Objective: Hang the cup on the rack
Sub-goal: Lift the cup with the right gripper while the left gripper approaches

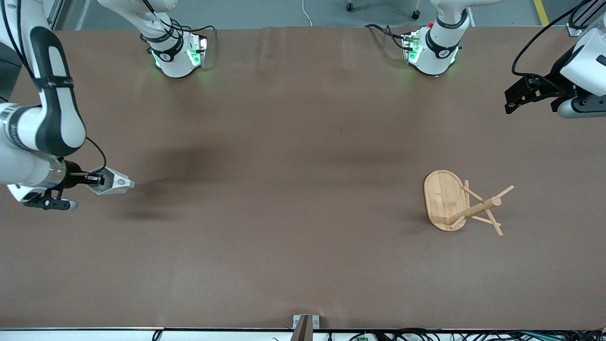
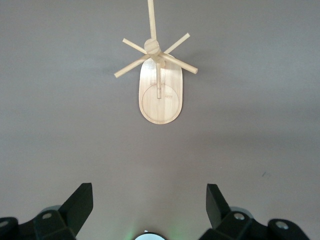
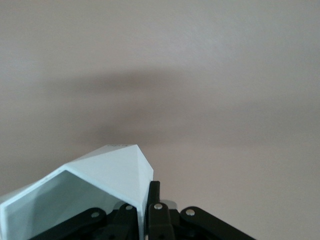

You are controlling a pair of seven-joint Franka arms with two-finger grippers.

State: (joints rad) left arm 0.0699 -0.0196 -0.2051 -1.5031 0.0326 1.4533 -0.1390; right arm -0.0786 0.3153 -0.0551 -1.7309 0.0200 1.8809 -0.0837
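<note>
1. Right gripper (image 1: pixel 97 179): fingers clenched on the cup (image 1: pixel 113 182) wall, up over the counter (image 1: pixel 284 213) at the right arm's end.
2. Cup lies sideways; its long axis points toward the rack (image 1: pixel 461 204).
3. Rack stands well apart at the left arm's end, pegs splayed.
4. Left gripper (image 2: pixel 149 205): fingers released, waiting above the rack's end, so the nearer arm.

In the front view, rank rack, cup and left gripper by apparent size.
1. rack, largest.
2. left gripper, though it hangs raised over the left arm's end of the table, so it may look oversized.
3. cup, held by the right gripper.
</note>
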